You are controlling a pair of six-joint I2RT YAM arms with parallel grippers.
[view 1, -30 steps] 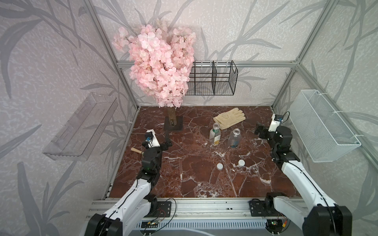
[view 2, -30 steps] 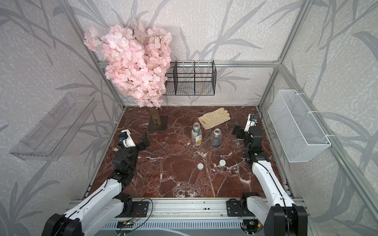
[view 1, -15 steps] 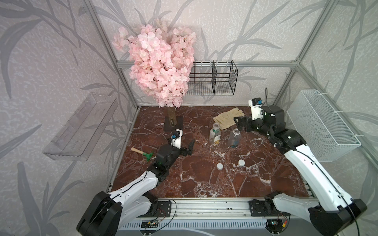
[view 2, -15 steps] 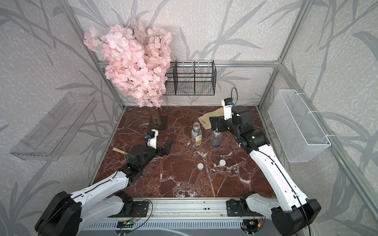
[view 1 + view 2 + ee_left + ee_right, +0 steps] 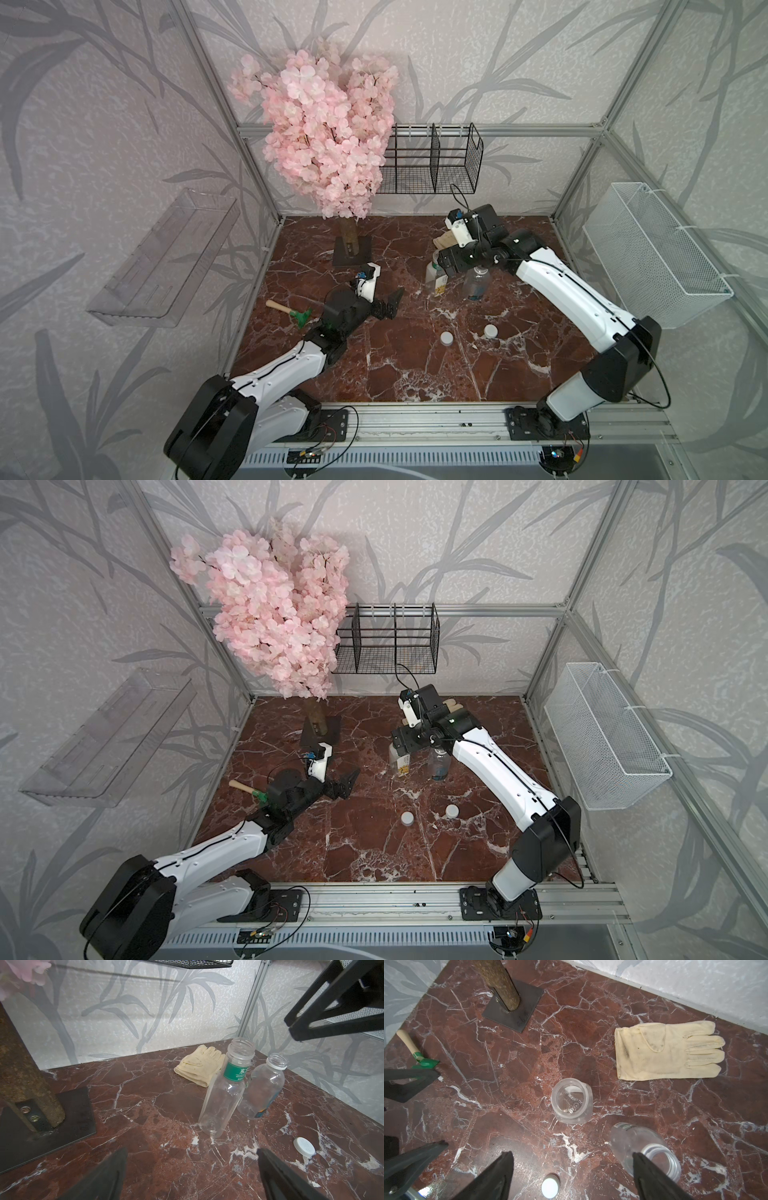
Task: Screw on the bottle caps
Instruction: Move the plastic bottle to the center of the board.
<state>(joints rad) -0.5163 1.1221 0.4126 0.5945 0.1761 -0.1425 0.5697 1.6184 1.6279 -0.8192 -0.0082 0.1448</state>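
Bottles [image 5: 225, 1093] [image 5: 264, 1088], small clear plastic, stand upright and uncapped under the spread, empty right gripper [image 5: 572, 1155], likely for steadying; left gripper [image 5: 192, 1150] spread too, white round plastic caps [image 5: 446, 338] [image 5: 490, 331] loose.

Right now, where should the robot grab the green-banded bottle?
Probably its straight body below the green band, from the left gripper's side: the green-banded bottle stands upright, its open neck must stay free, and the rounder bottle crowds the other side.

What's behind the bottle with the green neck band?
A cream glove lies flat on the marble behind the green-banded bottle. In the left wrist view the bottle hides part of the glove's edge.
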